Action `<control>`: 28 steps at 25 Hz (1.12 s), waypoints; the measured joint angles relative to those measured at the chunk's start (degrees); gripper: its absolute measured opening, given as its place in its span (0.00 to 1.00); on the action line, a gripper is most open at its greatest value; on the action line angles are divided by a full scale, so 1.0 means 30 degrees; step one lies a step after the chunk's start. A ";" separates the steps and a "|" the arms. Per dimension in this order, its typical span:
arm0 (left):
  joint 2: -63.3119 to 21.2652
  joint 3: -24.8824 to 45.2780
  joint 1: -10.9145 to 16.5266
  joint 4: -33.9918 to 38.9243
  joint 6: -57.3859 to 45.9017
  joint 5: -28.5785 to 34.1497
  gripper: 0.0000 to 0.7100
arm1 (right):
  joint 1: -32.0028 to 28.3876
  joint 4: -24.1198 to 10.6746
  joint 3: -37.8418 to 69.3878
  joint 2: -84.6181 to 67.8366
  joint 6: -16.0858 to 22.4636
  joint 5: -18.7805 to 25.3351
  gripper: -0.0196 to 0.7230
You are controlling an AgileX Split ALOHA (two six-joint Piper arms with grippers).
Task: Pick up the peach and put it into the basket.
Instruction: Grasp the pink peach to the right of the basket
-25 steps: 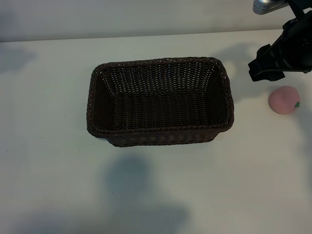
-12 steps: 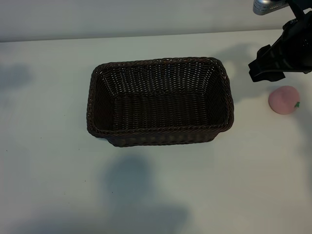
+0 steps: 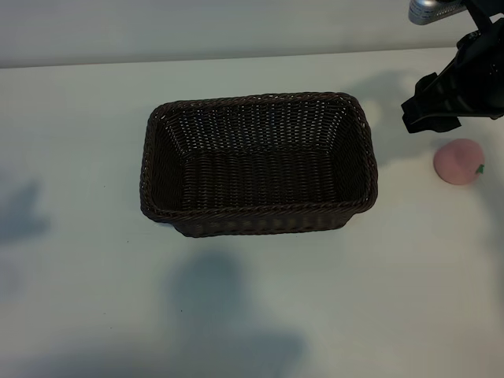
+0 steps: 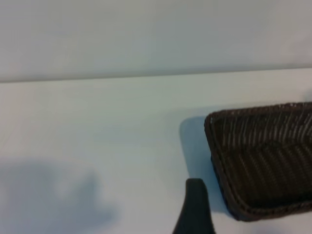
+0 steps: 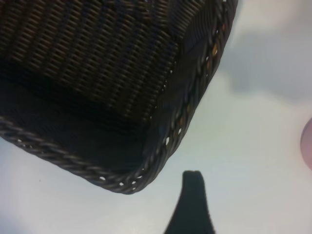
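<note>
The pale pink peach (image 3: 461,162) lies on the white table to the right of the basket. The dark brown wicker basket (image 3: 260,211) stands in the middle, with nothing inside. My right gripper (image 3: 431,106) hangs open just behind the peach, between it and the basket's far right corner, holding nothing. In the right wrist view, one finger (image 5: 192,200) shows beside the basket's corner (image 5: 146,170), and the peach (image 5: 308,146) peeks in at the edge. The left wrist view shows one finger (image 4: 195,204) of my open left gripper, over bare table beside the basket's end (image 4: 263,156).
The white table (image 3: 94,299) stretches wide in front of the basket and to its left. A wall line runs along the table's far edge. A soft shadow (image 3: 20,213) lies at the table's left side.
The shadow at the table's left has slid from the far side toward the front. The right gripper, peach and basket have not moved.
</note>
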 joint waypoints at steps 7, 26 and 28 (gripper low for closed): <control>-0.3580 0.4049 -0.0202 0.0175 0.0022 -0.0776 0.82 | 0.0000 0.0000 0.0000 0.0000 0.0000 0.0000 0.81; -0.9340 0.9029 -0.2511 0.4927 -0.3147 0.1099 0.82 | 0.0000 -0.0018 0.0000 0.0000 0.0000 -0.0057 0.81; -0.9535 0.9323 -0.2558 0.4950 -0.3188 0.1626 0.82 | 0.0000 -0.0018 0.0000 0.0000 0.0000 -0.0077 0.81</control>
